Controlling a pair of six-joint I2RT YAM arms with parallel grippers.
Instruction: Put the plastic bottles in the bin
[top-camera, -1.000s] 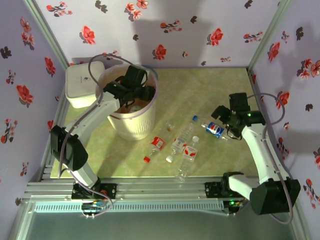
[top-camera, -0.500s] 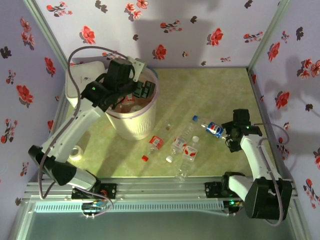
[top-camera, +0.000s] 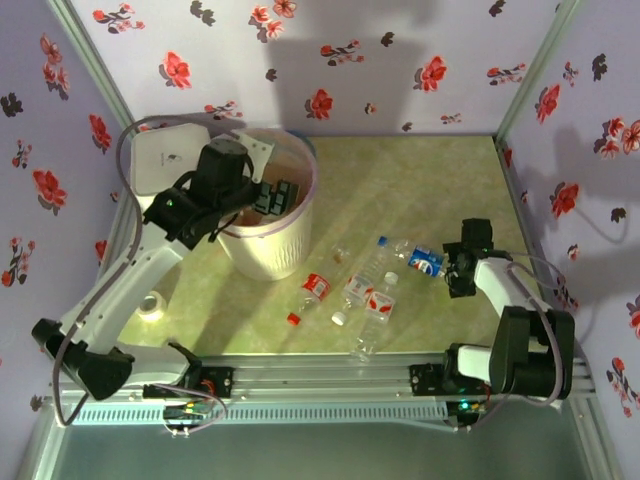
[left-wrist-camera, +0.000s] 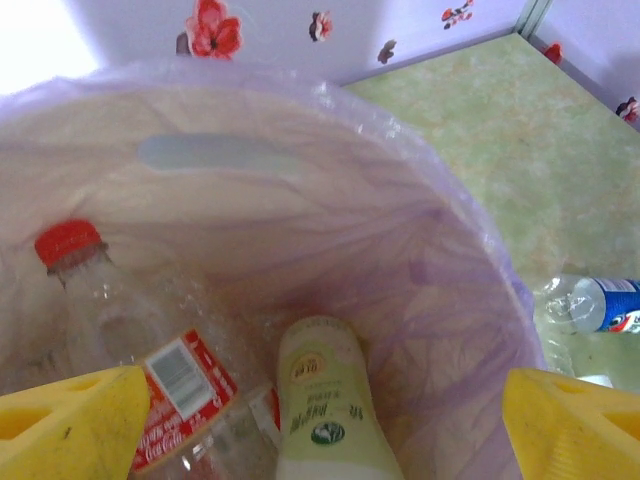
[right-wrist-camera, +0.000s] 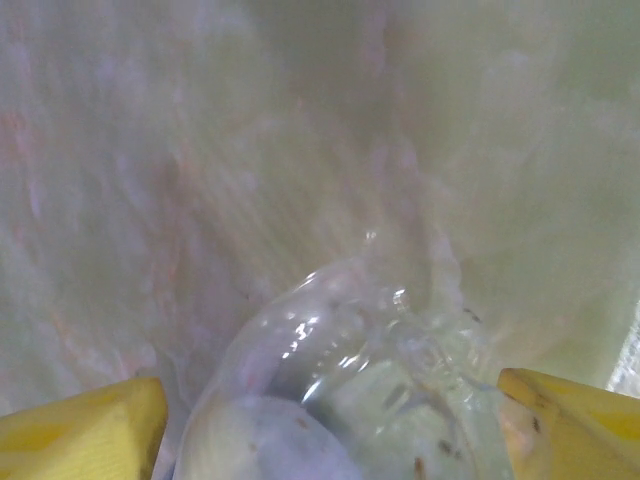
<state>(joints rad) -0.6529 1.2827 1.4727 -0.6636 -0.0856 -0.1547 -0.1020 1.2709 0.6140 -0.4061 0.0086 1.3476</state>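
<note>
My left gripper (top-camera: 277, 195) hovers open over the mouth of the cream bin (top-camera: 262, 258) with its pink liner (left-wrist-camera: 430, 230). Nothing sits between its fingertips (left-wrist-camera: 75, 420). Inside the bin lie a red-capped bottle (left-wrist-camera: 75, 262), a red-label bottle (left-wrist-camera: 180, 395) and a green-label bottle (left-wrist-camera: 322, 385). My right gripper (top-camera: 453, 268) is low on the floor at the end of the blue-label bottle (top-camera: 424, 259). It stands open, and that clear bottle (right-wrist-camera: 350, 400) lies between its yellow fingertips (right-wrist-camera: 85, 425). Three more bottles (top-camera: 362, 290) lie mid-floor, one with a red label (top-camera: 315, 285).
A white square box (top-camera: 160, 158) stands behind the bin on the left. A roll of tape (top-camera: 150, 304) lies by the left rail. Flowered walls close in three sides.
The left arm rose out of the bin and drew back to the left. The right arm came down to the blue-label bottle, which shifted slightly left.
</note>
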